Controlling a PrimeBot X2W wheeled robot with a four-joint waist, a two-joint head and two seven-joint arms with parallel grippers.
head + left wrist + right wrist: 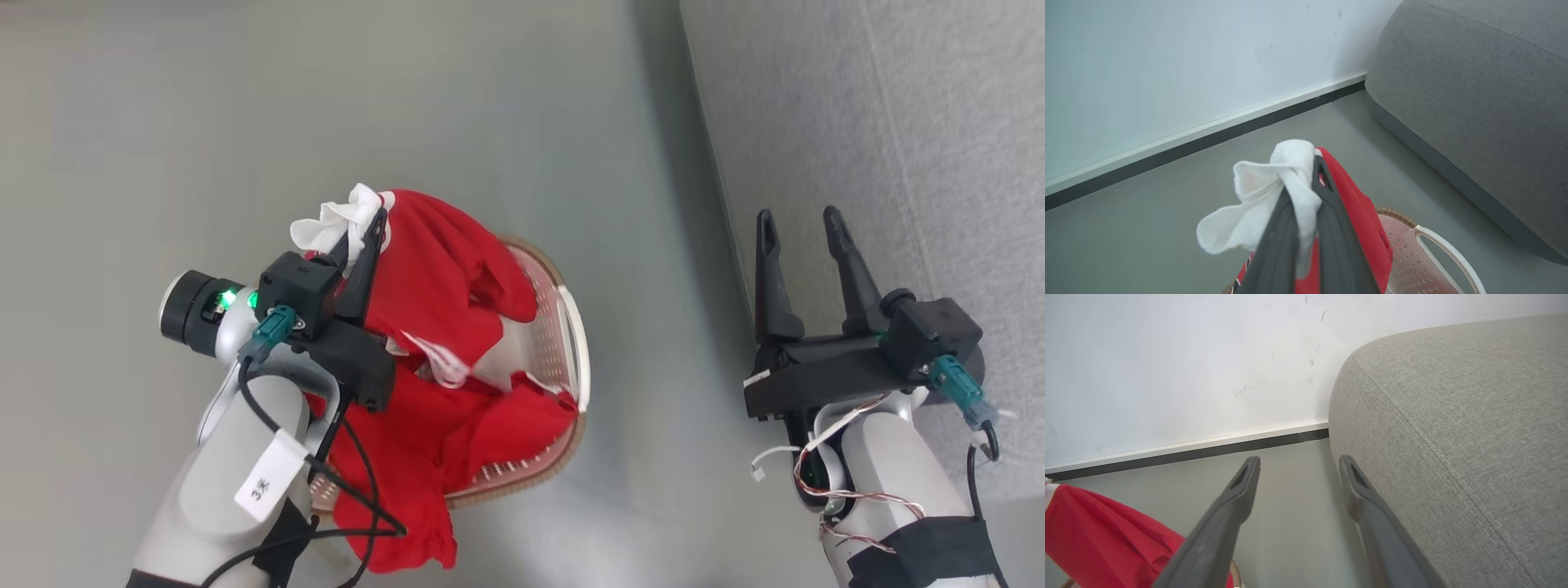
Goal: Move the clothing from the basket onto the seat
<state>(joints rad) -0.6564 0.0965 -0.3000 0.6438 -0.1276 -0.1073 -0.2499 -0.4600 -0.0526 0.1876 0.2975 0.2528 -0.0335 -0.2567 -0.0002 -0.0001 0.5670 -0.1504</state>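
Two claws, one basket, one seat; of clothing, two red masses, though hard to say whether two separate garments. On the left claw (pixel 369 229), long dark fingers pressed together with no gap, pinching a bunched white part of the clothing (pixel 441 269); white cloth bulging out past and beside the fingertips, red fabric hanging from there down toward the basket (pixel 555 339). On the right claw (pixel 798 216), fingers spread wide with nothing between them, poised near the side of the seat (pixel 898 122), well apart from the basket. Clothing bright red, soft and creased, with white at the pinched end and a thin white edging among the folds near the middle. Upper mass held up over the basket's far part; lower mass heaped inside and spilling over the near rim, down beside the left forearm. Basket cream, pierced with rows of small round holes, brown-rimmed, with a pale loop handle, standing on the grey floor (pixel 245 122) beside the seat, apart from it. Seat grey, woven, round-cornered, with a stitched seam running along it in the right wrist view. Behind, a white wall (pixel 1167 61) with a dark skirting strip (pixel 1208 139) at its foot.
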